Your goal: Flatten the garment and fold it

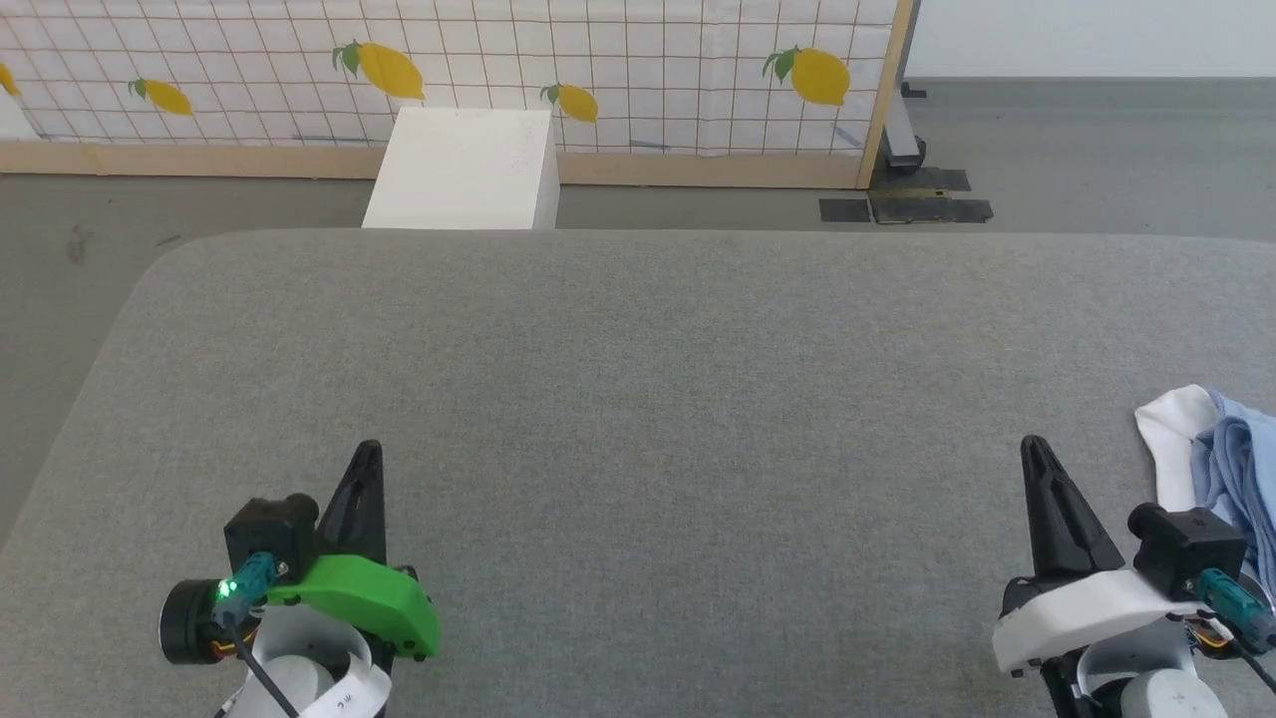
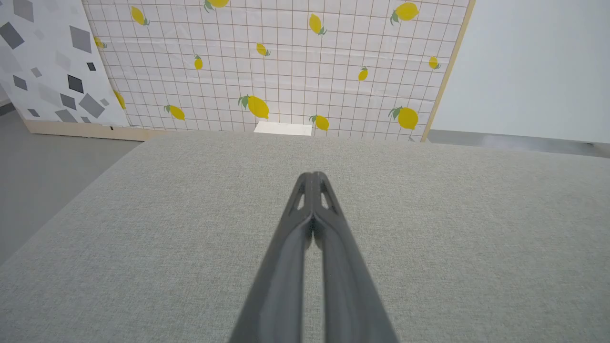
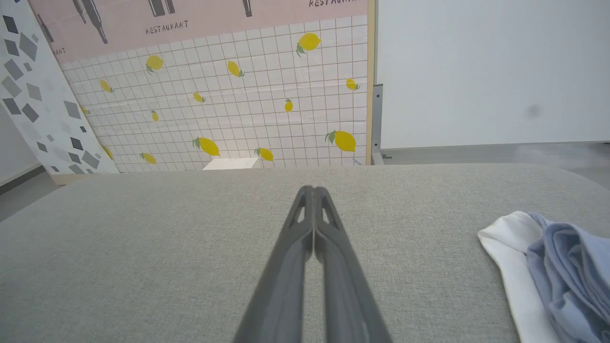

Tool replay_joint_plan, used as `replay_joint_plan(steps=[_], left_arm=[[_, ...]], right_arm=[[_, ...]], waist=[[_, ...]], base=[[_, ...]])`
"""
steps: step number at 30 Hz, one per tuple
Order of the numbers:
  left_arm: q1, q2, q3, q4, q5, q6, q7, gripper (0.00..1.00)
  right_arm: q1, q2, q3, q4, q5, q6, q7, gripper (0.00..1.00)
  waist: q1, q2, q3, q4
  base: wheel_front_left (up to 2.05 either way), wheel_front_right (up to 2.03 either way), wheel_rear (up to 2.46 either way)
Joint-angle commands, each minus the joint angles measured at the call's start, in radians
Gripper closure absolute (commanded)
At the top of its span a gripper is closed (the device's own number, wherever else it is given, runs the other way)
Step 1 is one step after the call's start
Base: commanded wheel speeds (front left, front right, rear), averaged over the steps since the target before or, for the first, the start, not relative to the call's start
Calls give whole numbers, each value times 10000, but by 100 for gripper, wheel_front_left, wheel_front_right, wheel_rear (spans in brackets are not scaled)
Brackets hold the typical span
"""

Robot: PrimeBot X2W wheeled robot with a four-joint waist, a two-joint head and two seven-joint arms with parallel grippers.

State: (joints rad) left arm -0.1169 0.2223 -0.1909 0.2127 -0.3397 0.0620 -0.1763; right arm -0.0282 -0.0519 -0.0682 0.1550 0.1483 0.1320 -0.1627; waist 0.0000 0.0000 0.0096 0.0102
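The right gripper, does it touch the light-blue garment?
Apart. The right wrist view shows bare grey padded surface between the right gripper and the garment.

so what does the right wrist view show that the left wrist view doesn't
Right wrist view, not the left: the garment, bunched light blue with a white part, lying to the right of the right gripper, whose fingers are closed together; also a pink panel lettered RESTAURANT.
Left wrist view, not the right: the left gripper, fingers closed together, over bare cloth.
Both: the grey padded surface, the lemon-print panel behind it and the white box past its far edge.
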Motion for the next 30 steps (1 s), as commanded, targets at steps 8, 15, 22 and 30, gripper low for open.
replay_joint_plan(steps=[8,15,22,30], left_arm=[[267,-214,239,-261,434,-111,207,100],[345,-345,383,-423,690,-155,342,100],[426,-479,532,-589,953,-200,480,100],[517,-631,700,-777,1252,-252,637,100]], right_arm=[[103,6,91,-221,-217,-4,190,100],[118,7,142,-336,-327,-5,315,100],[134,8,194,-454,-439,-5,442,100],[152,9,254,-588,-567,-6,587,100]], waist=[[0,0,-9,-10],[0,0,-17,-18],[0,0,-24,-26],[0,0,-33,-35]], base=[[0,0,0],[0,0,0],[0,0,0],[0,0,0]])
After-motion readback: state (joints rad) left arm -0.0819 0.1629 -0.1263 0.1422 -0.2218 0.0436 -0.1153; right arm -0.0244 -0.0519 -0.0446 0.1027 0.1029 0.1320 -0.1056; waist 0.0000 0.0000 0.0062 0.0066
